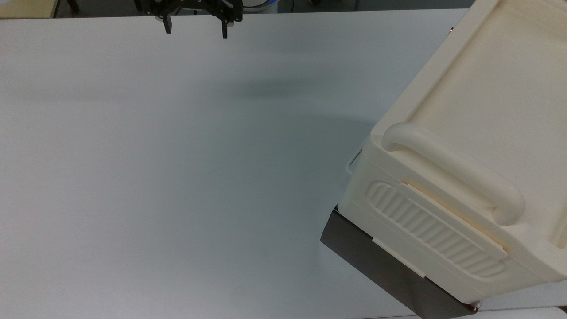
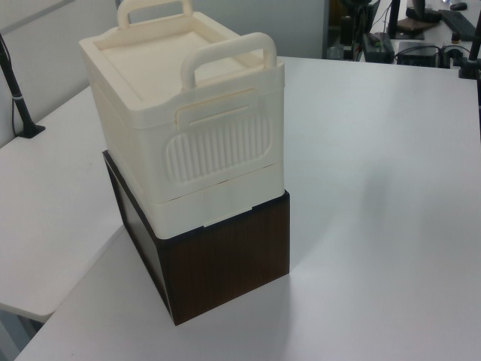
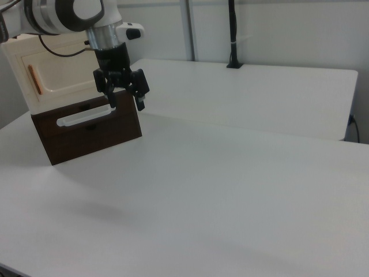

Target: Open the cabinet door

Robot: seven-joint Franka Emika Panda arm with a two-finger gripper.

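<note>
Likely a lab or office — white tables (image 2: 376, 150), monitors and cables (image 2: 421, 30) behind.

Cabinet door (image 3: 63, 78) partly behind the arm; pincer (image 1: 195, 29) clipped by top view's upper edge.

One cream cabinet (image 2: 188, 120), one brown box (image 2: 218, 263), one gripper (image 3: 127, 103), two tables (image 1: 177, 177).

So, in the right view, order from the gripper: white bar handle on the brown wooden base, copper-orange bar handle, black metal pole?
From the gripper:
1. White bar handle, just below.
2. Copper-orange bar handle, higher, further off.
3. Black pole, far background.
</note>
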